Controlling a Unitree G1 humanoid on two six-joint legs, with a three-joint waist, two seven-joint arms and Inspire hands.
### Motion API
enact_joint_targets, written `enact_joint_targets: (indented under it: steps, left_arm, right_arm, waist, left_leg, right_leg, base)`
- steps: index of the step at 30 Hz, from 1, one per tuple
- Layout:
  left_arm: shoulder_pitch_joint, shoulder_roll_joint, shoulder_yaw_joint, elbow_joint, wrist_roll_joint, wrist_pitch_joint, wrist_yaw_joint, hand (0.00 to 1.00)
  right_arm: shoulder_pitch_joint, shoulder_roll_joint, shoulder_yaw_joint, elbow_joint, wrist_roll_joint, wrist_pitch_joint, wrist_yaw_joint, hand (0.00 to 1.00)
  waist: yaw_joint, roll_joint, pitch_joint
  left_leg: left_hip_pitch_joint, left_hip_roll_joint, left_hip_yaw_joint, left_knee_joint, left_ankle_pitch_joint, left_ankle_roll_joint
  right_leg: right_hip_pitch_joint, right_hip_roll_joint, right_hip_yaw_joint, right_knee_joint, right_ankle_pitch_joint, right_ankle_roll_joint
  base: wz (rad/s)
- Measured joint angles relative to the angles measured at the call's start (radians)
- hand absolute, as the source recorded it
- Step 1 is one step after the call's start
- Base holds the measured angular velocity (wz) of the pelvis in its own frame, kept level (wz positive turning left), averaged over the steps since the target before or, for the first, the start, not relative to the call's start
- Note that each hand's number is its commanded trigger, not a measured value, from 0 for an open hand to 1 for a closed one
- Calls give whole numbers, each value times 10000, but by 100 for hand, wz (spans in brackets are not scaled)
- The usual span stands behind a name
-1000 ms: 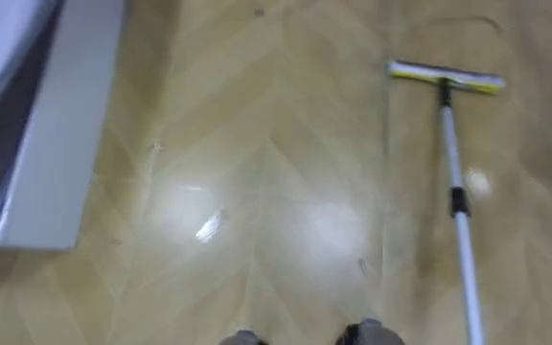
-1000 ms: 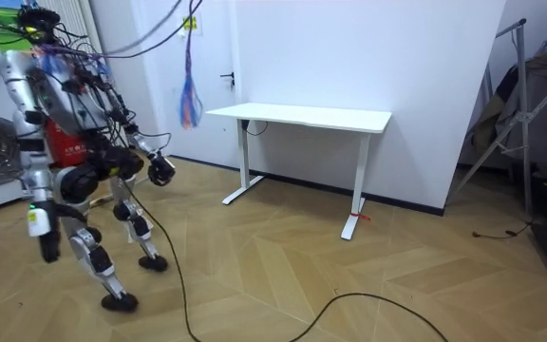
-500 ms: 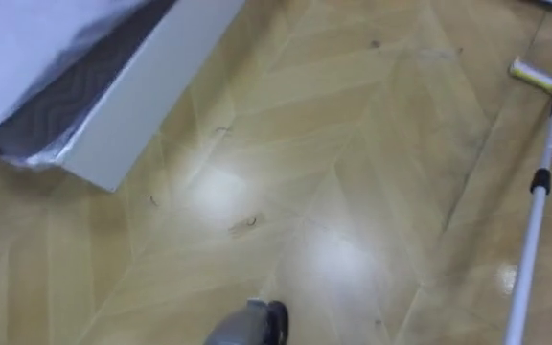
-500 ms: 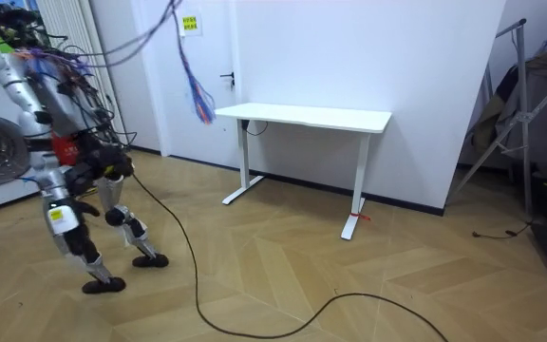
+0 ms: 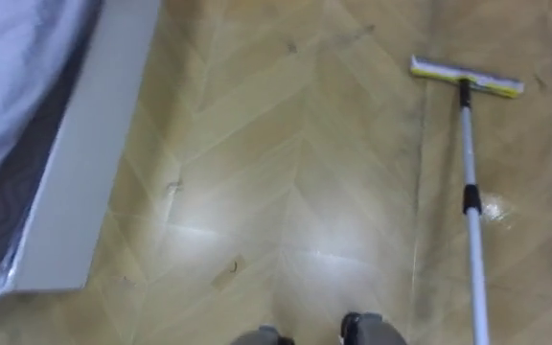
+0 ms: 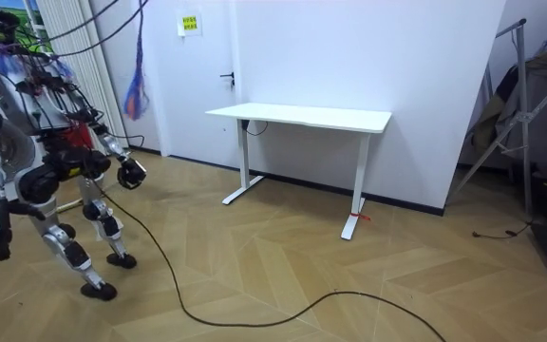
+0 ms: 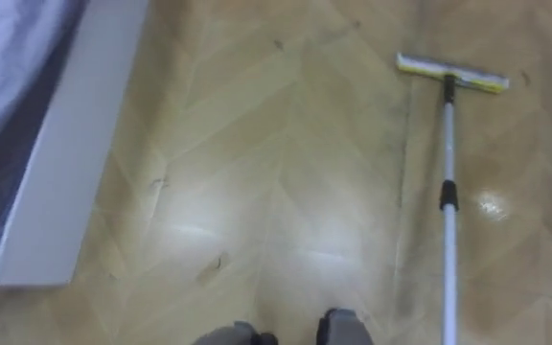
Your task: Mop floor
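Over at the room view's left edge the robot stands with knees bent on the pale herringbone floor (image 5: 295,144), well apart from the white desk (image 6: 302,116) by the wall. Looking down past its feet, a long white panel (image 5: 84,172) runs along its left, with pale cloth (image 5: 8,86) over it. The mop (image 5: 470,201) is on its right, yellow-edged head (image 5: 466,79) flat on the boards ahead, pole running back toward the robot. One hand (image 6: 133,174) is held out front and the other hand (image 6: 1,242) hangs low; whether either grips anything I cannot tell.
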Motion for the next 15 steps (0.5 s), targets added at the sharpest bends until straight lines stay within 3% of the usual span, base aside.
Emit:
enact_joint_targets:
  steps: [2, 3, 4, 5, 6, 7, 9, 11, 12, 13, 14, 15]
  left_arm:
    - [49, 210, -107, 12, -267, 133, 0, 0]
    - [133, 256, -111, 12, -314, 137, 9, 0]
    - [284, 361, -150, 9, -435, 143, 23, 0]
    - [411, 537, -329, 9, -583, 145, 43, 0]
    - [472, 609, -373, -6, -633, 151, 46, 0]
    - [696, 708, -387, -123, -619, 184, 52, 0]
    - [715, 729, -260, -76, -563, 265, -5, 0]
    - [770, 724, -129, -111, -469, 266, -220, 0]
    - [739, 720, -107, -115, -419, 281, -401, 0]
    - [772, 704, -101, -58, -366, 247, -555, 0]
    - [757, 666, -101, 6, -359, 238, -642, 0]
    - [645, 611, -81, 89, -253, 236, -811, 0]
  right_arm:
    - [-728, -445, -180, -16, 10, 153, 109, 100]
    - [-1000, -591, -213, -21, 0, 160, 145, 100]
    - [-1536, -904, -244, -67, 27, 56, 159, 100]
    - [-1891, -1119, -193, -131, 187, -165, 173, 100]
    - [-2048, -1185, -114, -222, 253, -296, 167, 100]
    - [-2319, -1291, -67, -449, 393, -453, 236, 100]
    - [-2477, -1375, -84, -727, 598, -580, 468, 100]
    - [-2290, -1299, -352, -825, 714, -550, 600, 100]
    - [-1989, -1234, -483, -792, 824, -539, 708, 100]
    - [-1659, -1199, -453, -743, 913, -500, 827, 100]
    - [-1495, -1207, -452, -691, 932, -493, 877, 100]
    - [-1133, -1218, -411, -573, 919, -498, 920, 100]
  waist:
    - [289, -305, 82]
    - [325, -350, 81]
    - [379, -412, 74]
    - [468, -541, 56]
    - [488, -574, 33]
    - [565, -741, 35]
    - [654, -876, 26]
    - [723, -933, 48]
    - [722, -917, 30]
    - [770, -997, -2]
    - [746, -962, -24]
    - [759, -877, -66]
  left_leg:
    - [-231, 61, 205, 987, -34, -69]
    - [-354, 81, 228, 1263, -28, -80]
    - [-602, 296, 467, 1933, 41, -201]
    - [-900, 574, 758, 2588, 229, -514]
    - [-1029, 649, 802, 2869, 346, -646]
    - [-1376, 750, 816, 3413, 592, -737]
    - [-1853, 703, 796, 2874, 512, -646]
    - [-2174, 642, 827, 1392, 593, -661]
    - [-2198, 486, 744, 116, 967, -625]
    - [-2057, 332, 815, -486, 1690, -414]
    - [-1886, 390, 984, -570, 1792, -246]
    - [-1613, 576, 1457, -585, 1678, 86]
  right_leg:
    - [-22, -133, -72, 699, -557, -93]
    - [-27, -174, -117, 858, -703, -151]
    - [-25, -139, -178, 1106, -939, -222]
    - [-19, -90, -215, 1328, -1103, -284]
    - [1, -46, -200, 1405, -1164, -305]
    - [46, 105, -128, 1473, -1260, -400]
    - [157, 273, 106, 1422, -1371, -439]
    - [560, 470, 351, 1075, -1432, -359]
    - [948, 498, 467, 807, -1514, -292]
    - [1239, 503, 883, 660, -1624, -104]
    - [1338, 507, 982, 553, -1679, -13]
    - [1654, 499, 1188, 333, -1762, 122]
  base:
    - [34]
    - [21]
    - [22]
    - [20]
    - [18]
    - [26]
    - [41]
    - [48]
    - [40]
    - [30]
    - [8]
    - [-18]
